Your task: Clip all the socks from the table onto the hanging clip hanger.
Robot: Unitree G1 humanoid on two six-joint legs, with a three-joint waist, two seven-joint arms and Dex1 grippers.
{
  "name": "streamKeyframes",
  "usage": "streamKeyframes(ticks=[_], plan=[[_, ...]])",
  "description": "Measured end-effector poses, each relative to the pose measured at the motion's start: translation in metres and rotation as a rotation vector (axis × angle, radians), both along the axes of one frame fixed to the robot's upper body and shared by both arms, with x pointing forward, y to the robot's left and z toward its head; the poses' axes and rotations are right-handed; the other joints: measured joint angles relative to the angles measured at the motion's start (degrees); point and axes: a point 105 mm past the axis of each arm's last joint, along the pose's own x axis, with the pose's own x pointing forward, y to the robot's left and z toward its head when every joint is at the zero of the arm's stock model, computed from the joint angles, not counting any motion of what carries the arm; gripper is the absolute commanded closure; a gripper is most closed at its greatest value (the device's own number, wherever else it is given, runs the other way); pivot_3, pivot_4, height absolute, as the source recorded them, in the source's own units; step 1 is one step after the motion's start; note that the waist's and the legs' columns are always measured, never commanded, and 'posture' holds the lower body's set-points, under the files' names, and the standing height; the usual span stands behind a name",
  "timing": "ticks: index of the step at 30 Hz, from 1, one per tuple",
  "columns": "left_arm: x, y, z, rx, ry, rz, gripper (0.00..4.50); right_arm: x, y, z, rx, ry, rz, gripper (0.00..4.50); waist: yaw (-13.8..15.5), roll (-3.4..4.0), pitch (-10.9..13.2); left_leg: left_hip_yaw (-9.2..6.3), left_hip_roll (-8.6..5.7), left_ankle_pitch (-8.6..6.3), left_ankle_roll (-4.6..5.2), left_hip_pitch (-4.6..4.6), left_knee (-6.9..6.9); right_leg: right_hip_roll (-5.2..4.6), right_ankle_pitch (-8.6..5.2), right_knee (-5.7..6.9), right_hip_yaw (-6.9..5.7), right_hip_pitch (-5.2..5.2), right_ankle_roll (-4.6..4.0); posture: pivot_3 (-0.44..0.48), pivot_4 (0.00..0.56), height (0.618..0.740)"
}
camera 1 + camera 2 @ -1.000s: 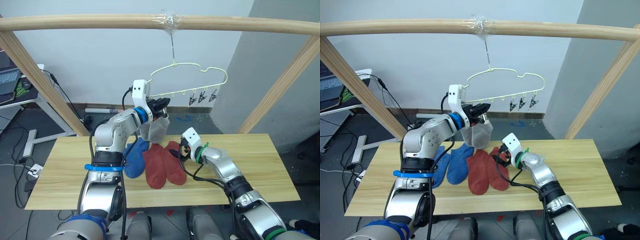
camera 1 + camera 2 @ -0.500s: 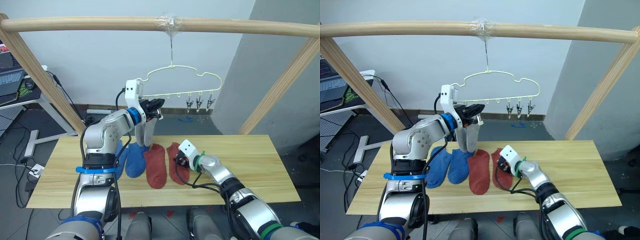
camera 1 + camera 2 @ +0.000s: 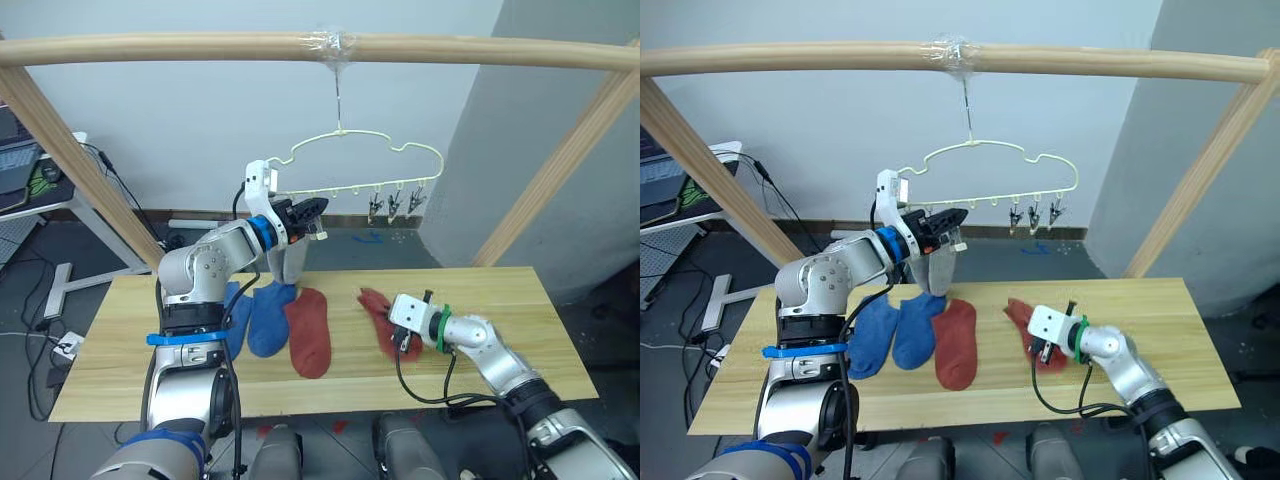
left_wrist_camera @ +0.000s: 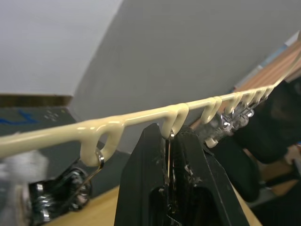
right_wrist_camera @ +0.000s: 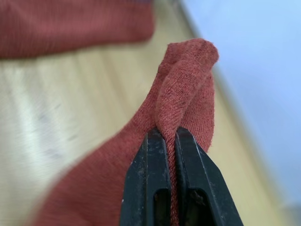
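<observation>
Right hand [image 5: 165,136] pinched shut on rust-red sock [image 3: 378,312], lying lengthwise front-to-back on table [image 3: 520,300].

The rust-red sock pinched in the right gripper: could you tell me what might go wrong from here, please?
The right gripper holds the rust-red sock by only a thin fold of fabric, so it could slip free when lifted. The left gripper is shut on a clip of the clip hanger, which hangs freely by its hook; it may swing or tilt. A grey sock already hanging there could be knocked loose.
</observation>
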Motion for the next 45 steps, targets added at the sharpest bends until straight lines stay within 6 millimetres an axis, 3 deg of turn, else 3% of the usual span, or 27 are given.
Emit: streamKeyframes(ticks=[4,8,15,37,38,40,45], plan=[[0.0,0.004,0.003,-0.054,0.061,-0.008,4.5,-0.006,0.011,0.043,0.001,-0.253,0.099,4.48,0.1,-0.01,0.0,0.03,-0.02,0.0,-0.01,-0.07,0.04,-0.04,0.01,-0.08,0.02,0.02,0.01,0.037,0.156,0.74],[0.0,0.007,0.004,-0.084,0.084,-0.003,4.5,-0.012,0.026,0.062,0.062,-0.337,0.136,4.48,0.2,-0.01,0.0,0.01,-0.02,0.0,-0.01,-0.1,0.02,-0.04,0.01,-0.08,0.01,0.01,0.0,0.037,0.156,0.74],[0.0,0.005,0.004,-0.085,0.088,-0.007,4.5,-0.012,0.042,0.07,0.111,-0.354,0.137,4.48,0.4,-0.02,0.0,0.0,-0.02,0.0,-0.01,-0.08,0.03,-0.05,0.01,-0.06,0.0,0.02,-0.01,0.025,0.15,0.74],[0.001,0.001,0.004,-0.083,0.078,-0.026,4.5,-0.005,0.06,0.081,0.15,-0.357,0.133,4.48,0.4,-0.01,0.0,0.0,-0.02,0.01,-0.01,-0.08,0.03,-0.05,0.01,-0.06,0.0,0.01,-0.01,0.024,0.15,0.74],[0.0,0.001,0.005,-0.085,0.075,-0.036,3.98,-0.004,0.06,0.083,0.151,-0.36,0.133,4.5,0.4,-0.01,0.0,0.0,-0.02,0.0,-0.01,-0.09,0.03,-0.05,0.01,-0.06,0.0,0.01,-0.02,0.028,0.153,0.74],[-0.001,0.0,0.005,-0.089,0.071,-0.043,3.59,-0.003,0.06,0.083,0.151,-0.358,0.131,4.5,0.4,-0.01,0.0,0.0,-0.02,0.0,-0.01,-0.11,0.02,-0.05,0.01,-0.08,-0.01,0.01,-0.02,0.028,0.153,0.74],[-0.003,-0.002,0.01,-0.103,0.054,-0.062,1.97,-0.003,0.061,0.082,0.155,-0.352,0.128,4.5,0.4,-0.01,0.0,0.0,-0.02,0.0,-0.01,-0.1,0.02,-0.06,0.01,-0.07,-0.01,0.01,-0.02,0.03,0.155,0.74]])
